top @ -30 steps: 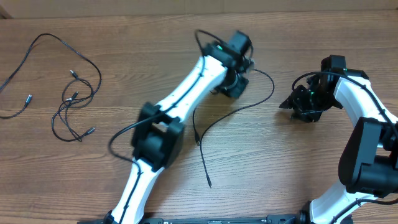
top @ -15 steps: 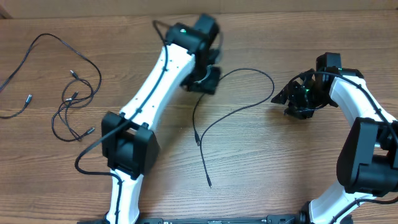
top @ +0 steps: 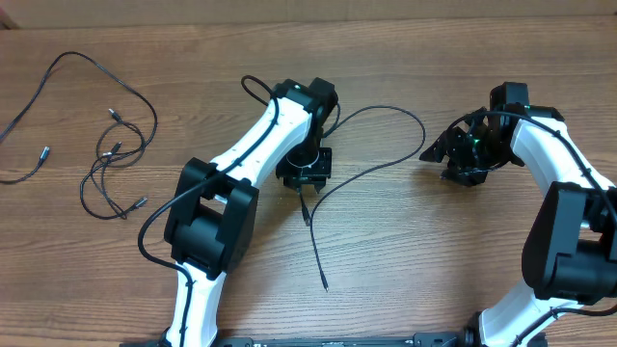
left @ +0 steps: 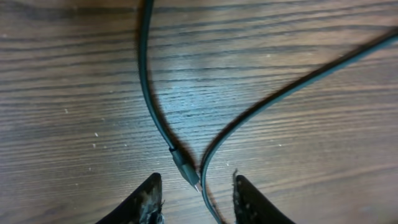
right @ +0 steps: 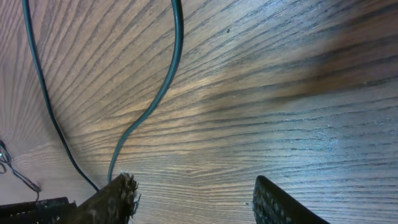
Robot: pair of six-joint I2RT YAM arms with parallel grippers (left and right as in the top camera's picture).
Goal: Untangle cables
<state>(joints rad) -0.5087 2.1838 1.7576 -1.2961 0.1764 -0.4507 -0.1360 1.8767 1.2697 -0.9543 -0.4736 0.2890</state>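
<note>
One loose black cable (top: 410,116) loops across the table's middle, and its long tail ends near the front (top: 324,285). My left gripper (top: 305,179) hovers over this cable's other plug end. In the left wrist view that plug tip (left: 188,176) and a second strand (left: 280,93) lie between the open fingers (left: 153,190), touching neither; the left gripper (left: 196,194) holds nothing. At the far left, a tangled bunch of cables (top: 116,154) rests on the table. My right gripper (top: 445,158) stands open (right: 194,200) beside the loop, with a strand (right: 177,62) running past its left finger (right: 119,194).
Another thin cable (top: 43,92) curves along the far left edge, with a plug (top: 43,151) at its end. The wooden table (top: 463,270) is bare at front right. My two arms stand close together around the middle cable.
My left gripper has opened and has swung left and then toward the front, over the plug end. The right gripper has opened wider and shifted slightly left.
</note>
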